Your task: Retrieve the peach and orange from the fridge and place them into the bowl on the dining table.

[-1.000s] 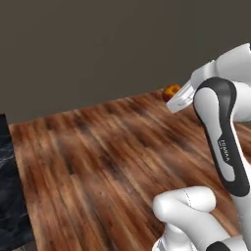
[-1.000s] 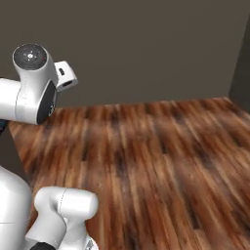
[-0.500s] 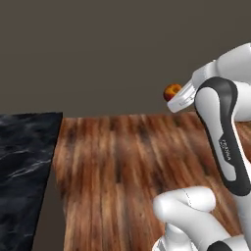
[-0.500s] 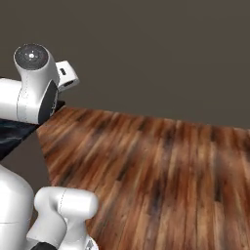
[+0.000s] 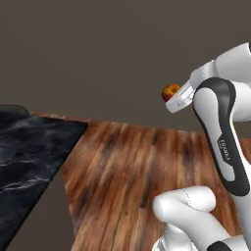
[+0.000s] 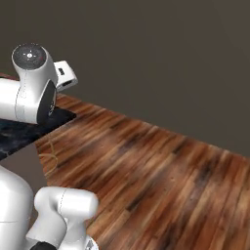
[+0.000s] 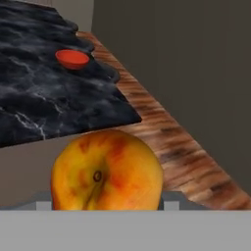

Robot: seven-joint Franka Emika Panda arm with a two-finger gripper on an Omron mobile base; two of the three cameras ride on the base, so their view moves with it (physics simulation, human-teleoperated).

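Hand view: the peach (image 7: pixel 107 170) sits large and close at the bottom of the picture, mottled orange-yellow with red patches, its stem dimple facing the camera. Its underside is hidden by the grey band of the gripper, and the finger tips show as small grey blocks on either side of it. The gripper (image 5: pixel 172 94) is clenched around the peach, which is carried well clear of any surface. Beyond the fruit lies the dining table (image 7: pixel 44 108), black marble with white veins, its far end running out of the picture at upper left. On it, toward the far end, stands the bowl (image 7: pixel 72 59), small at this range, glossy red-orange and seen from a low slant; its inside cannot be judged. Wooden floor (image 7: pixel 181 152) runs along the table's right edge, with a plain dark wall behind.

Left base view: the peach appears as a small red-orange ball at the end of the white hand, partly hidden by the hand's housing, so how the jaws stand on it is hard to read here. A corner of the dining table enters at the left edge.

Right base view: the arm's upper joint covers the hand; a table corner shows just behind it.
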